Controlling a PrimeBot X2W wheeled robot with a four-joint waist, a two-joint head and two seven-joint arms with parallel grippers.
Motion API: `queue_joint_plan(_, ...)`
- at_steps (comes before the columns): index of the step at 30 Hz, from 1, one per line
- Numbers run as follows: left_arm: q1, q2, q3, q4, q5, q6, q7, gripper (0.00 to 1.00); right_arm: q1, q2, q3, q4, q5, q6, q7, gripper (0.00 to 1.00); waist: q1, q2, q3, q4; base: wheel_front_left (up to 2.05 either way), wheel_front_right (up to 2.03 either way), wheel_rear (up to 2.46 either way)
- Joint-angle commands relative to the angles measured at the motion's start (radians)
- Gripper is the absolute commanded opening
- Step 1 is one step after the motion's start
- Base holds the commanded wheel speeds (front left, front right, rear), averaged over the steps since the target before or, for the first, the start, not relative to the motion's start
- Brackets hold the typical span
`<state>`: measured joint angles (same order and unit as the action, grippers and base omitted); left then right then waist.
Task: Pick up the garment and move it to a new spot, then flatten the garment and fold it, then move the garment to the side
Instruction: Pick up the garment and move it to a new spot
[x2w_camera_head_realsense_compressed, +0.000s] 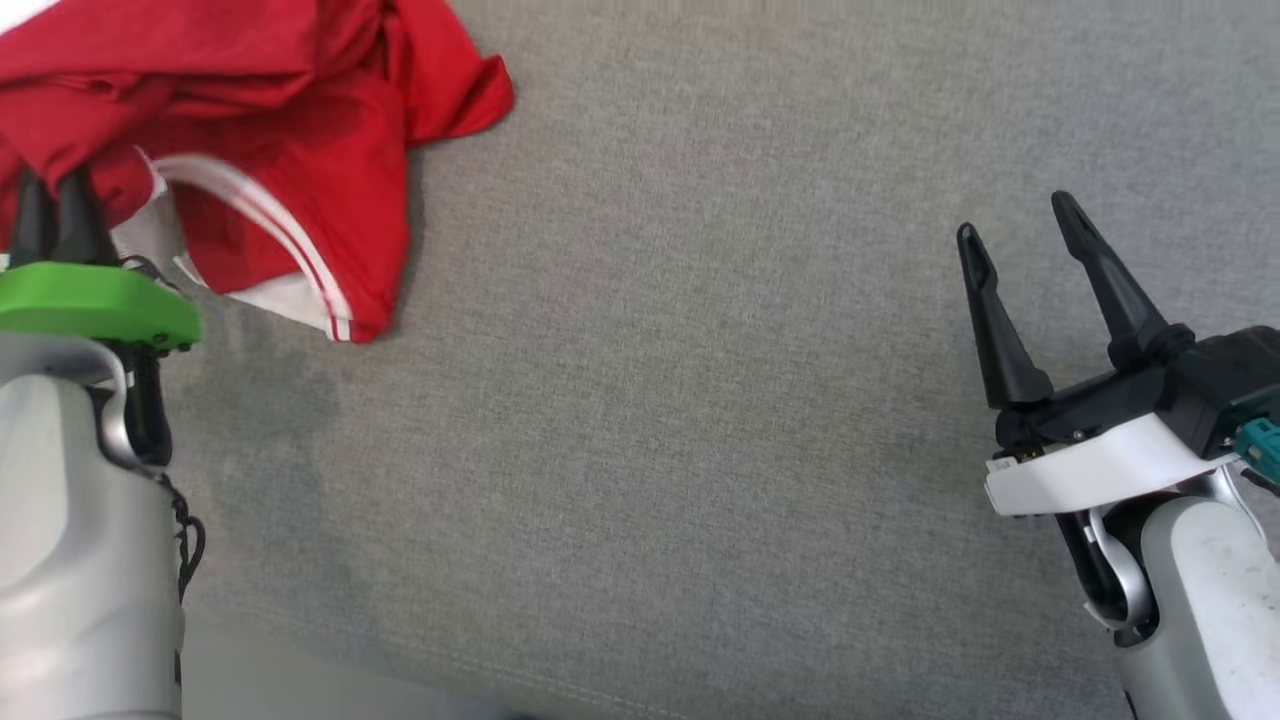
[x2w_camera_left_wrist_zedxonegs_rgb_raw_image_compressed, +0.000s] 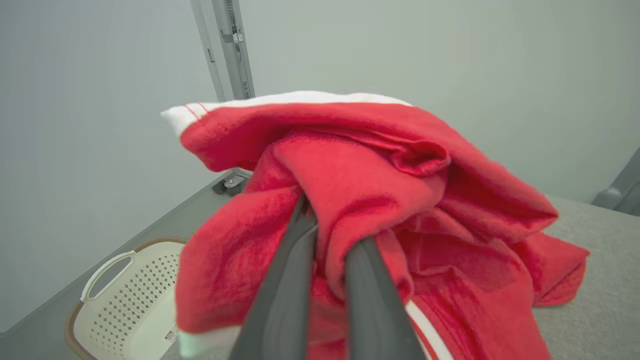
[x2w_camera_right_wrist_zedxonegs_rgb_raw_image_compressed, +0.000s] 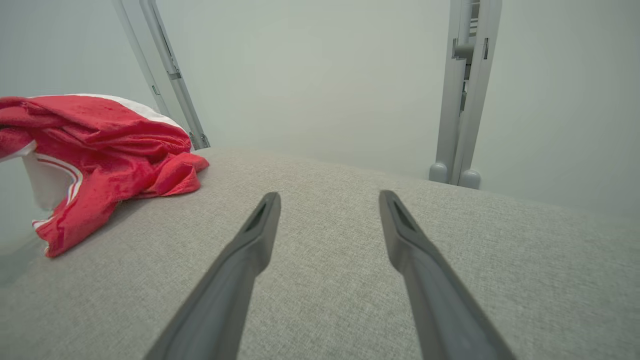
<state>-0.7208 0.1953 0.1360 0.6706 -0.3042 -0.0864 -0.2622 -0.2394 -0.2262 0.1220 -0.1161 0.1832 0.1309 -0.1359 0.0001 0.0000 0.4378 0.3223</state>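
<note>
Since L gripper is clamped on a fold of the red garment, bunched at the far-left of the grey table, I'm on the pick-up. R gripper hangs spread, empty. Next, imo: lift w/ L, carry toward centre.

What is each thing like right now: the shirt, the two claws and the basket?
shirt: crumpled in a heap, not folded, part of it resting on the table.
left gripper: shut on a bunch of the shirt.
right gripper: open, holding nothing.
basket: upright; the part that shows looks empty.
</note>
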Motion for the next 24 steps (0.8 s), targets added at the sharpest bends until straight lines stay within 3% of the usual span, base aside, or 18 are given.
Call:
queue_joint_plan(1,0.042,0.002,0.014,-0.047,0.015,0.002,-0.003,0.00,0.019,0.009,0.000,0.005,-0.001,0.000,-0.010,1.00,-0.0001,0.0000,-0.088,-0.009,0.00,0.00,0.00)
queue_joint_plan(6,0.165,-0.016,0.033,-0.231,0.055,-0.006,-0.004,0.00,0.055,0.038,0.002,0.020,0.000,0.000,-0.024,1.00,-0.0001,0.0000,-0.180,-0.037,0.00,0.00,0.00)
queue_joint_plan(11,0.284,-0.055,-0.007,-0.341,0.088,-0.011,-0.004,0.00,0.091,0.068,0.009,0.036,-0.004,0.000,-0.028,1.00,-0.0001,0.0000,-0.251,-0.089,0.00,0.00,0.00)
queue_joint_plan(18,0.354,-0.120,-0.197,-0.422,0.107,-0.029,0.041,0.00,0.113,0.094,0.008,0.043,0.004,0.000,-0.033,1.00,-0.0001,0.0000,-0.269,-0.239,0.00,0.00,0.00)
queue_joint_plan(24,0.303,-0.140,-0.429,-0.382,0.084,-0.042,0.073,0.00,0.106,0.110,-0.004,0.053,0.016,0.000,-0.047,1.00,-0.0001,0.0000,-0.240,-0.397,0.00,0.00,0.00)
